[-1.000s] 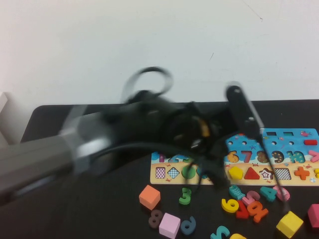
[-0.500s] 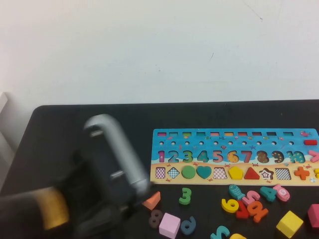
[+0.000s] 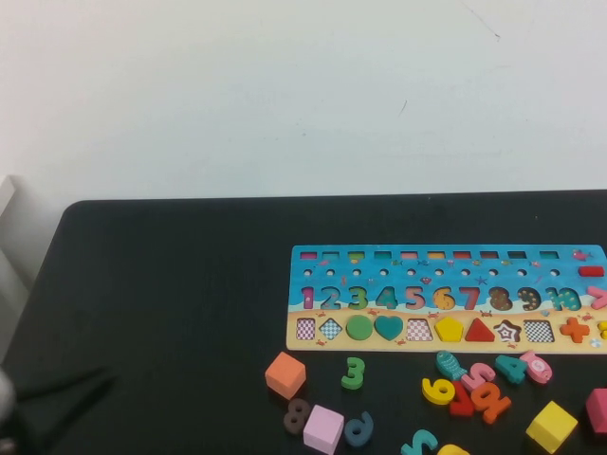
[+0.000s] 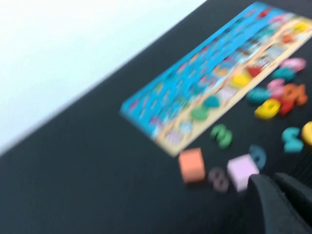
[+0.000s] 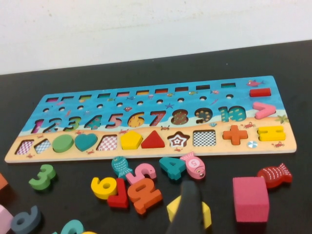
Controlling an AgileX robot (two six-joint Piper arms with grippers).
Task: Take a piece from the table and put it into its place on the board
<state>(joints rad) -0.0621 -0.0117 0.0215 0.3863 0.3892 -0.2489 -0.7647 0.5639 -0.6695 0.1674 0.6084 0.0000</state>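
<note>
The board [image 3: 417,275] lies at the right of the black table, and also shows in the right wrist view [image 5: 195,100] and, blurred, in the left wrist view [image 4: 195,83]. The yellow pentagon piece [image 3: 449,329] sits in its slot in the shape row, between a checkered slot and the red triangle; it also shows in the right wrist view [image 5: 130,140]. My left gripper [image 4: 273,179] is shut and empty, off to the left of the board and the loose pieces. My right gripper [image 5: 189,190] is shut and empty, low over a yellow cube [image 5: 205,214] in front of the board.
Loose pieces lie in front of the board: an orange cube [image 3: 285,373], a lilac cube [image 3: 322,427], a green 3 [image 3: 353,373], a yellow 6 [image 3: 437,391], a yellow cube [image 3: 551,426], a pink cube [image 5: 250,198], fish and more numbers. A dark blur of the left arm [image 3: 57,398] is at the lower left.
My left arm has swept from over the board back to the lower left, almost out of the high view. The pentagon stays in its slot.
</note>
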